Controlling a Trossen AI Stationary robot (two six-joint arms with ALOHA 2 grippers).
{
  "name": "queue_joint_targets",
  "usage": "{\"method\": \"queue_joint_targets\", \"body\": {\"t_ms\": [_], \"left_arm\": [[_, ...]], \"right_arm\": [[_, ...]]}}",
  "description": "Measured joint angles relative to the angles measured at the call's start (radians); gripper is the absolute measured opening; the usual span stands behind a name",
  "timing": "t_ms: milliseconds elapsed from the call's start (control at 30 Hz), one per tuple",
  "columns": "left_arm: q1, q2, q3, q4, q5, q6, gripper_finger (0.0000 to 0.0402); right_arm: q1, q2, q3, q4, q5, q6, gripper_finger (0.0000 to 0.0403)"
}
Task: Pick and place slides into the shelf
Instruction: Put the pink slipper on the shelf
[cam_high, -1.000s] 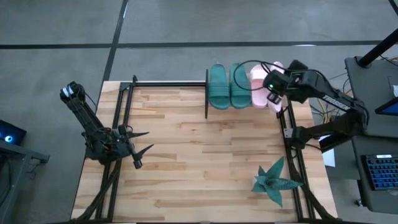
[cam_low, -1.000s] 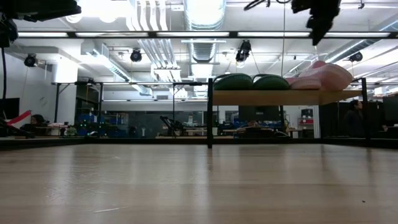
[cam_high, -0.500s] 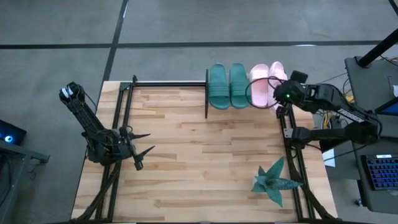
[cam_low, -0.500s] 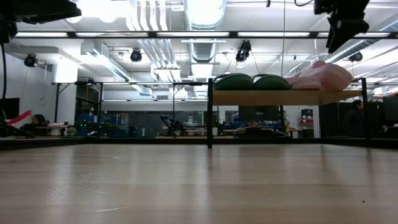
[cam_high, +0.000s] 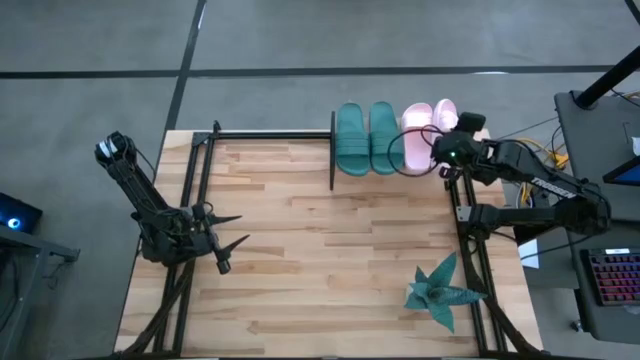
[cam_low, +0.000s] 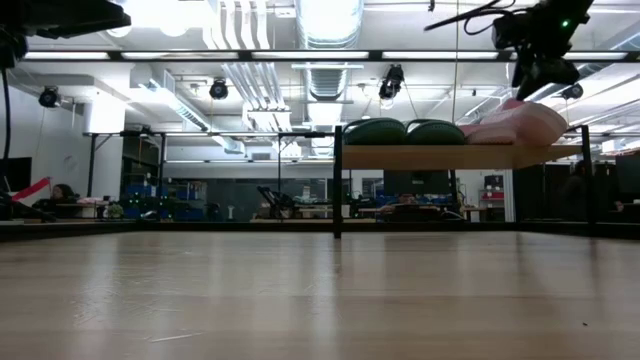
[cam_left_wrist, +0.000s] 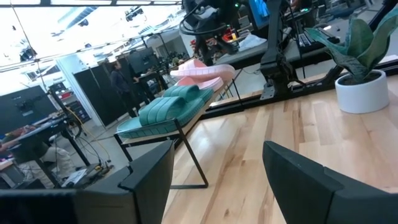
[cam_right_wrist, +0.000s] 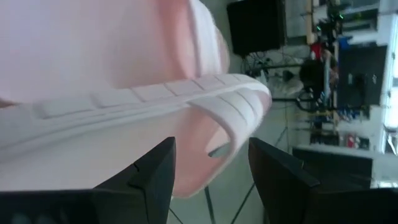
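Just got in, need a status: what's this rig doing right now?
It is loading slides onto the shelf at the table's far edge. All four sit there in a row: two green slides and two pink slides. The right gripper hangs by the outer pink slide, jaws open, holding nothing. The left gripper waits open over the table's left side.

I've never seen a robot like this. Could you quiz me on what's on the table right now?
1. How many slides lie on the shelf?
2. True or false: the left gripper holds a slide.
3. Which is nearest the right gripper: (a) green slide, (b) pink slide, (c) plant?

Key: 1. Four, two green and two pink. 2. False; it is open, holding nothing. 3. (b).
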Motion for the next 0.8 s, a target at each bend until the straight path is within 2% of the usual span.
{"method": "queue_joint_targets", "body": {"t_ms": [233,600,800], "left_arm": [[0.0,0.012,0.0,0.0,0.0,0.0,0.0231],[0.0,0.015,0.0,0.0,0.0,0.0,0.0231],[0.0,0.028,0.0,0.0,0.0,0.0,0.0231]], "right_arm": [[-0.061,0.007,0.0,0.022,0.013,-0.035,0.0179],[-0.141,0.091,0.0,0.125,0.01,-0.126,0.0162],[-0.185,0.124,0.0,0.127,0.01,-0.143,0.0145]]}}
